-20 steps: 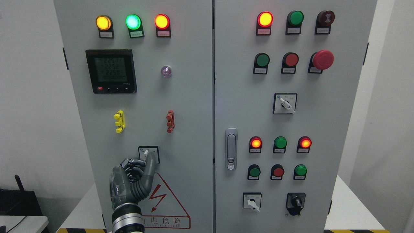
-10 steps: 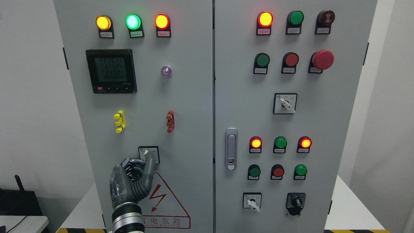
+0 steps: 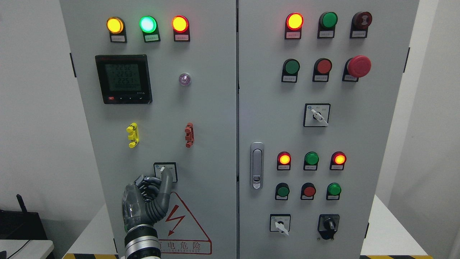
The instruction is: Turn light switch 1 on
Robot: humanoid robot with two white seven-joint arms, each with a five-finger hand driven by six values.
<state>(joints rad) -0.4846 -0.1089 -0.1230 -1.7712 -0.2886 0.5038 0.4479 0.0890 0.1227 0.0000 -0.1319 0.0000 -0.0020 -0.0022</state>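
Observation:
The light switch (image 3: pixel 165 172) is a small rotary selector in a black-framed square plate, low on the left cabinet door (image 3: pixel 208 118). Its white pointer shows at the plate's upper left, tilted left. My left hand (image 3: pixel 162 173) rises from the bottom edge just below it. One grey digit reaches up across the knob and touches it, while the other fingers (image 3: pixel 145 185) are curled just left of the plate. The digit hides most of the knob. The right arm is out of view.
A red hazard triangle (image 3: pixel 185 226) lies below the switch. Yellow (image 3: pixel 132 135) and red (image 3: pixel 189 135) clips and a digital meter (image 3: pixel 123 79) sit above. The right door (image 3: pixel 359 144) carries a handle (image 3: pixel 256 165), lamps, buttons and several selectors (image 3: pixel 316 115).
The digit on the knob has shifted slightly left over the last second. The meter's digits have changed. The lamps are unchanged.

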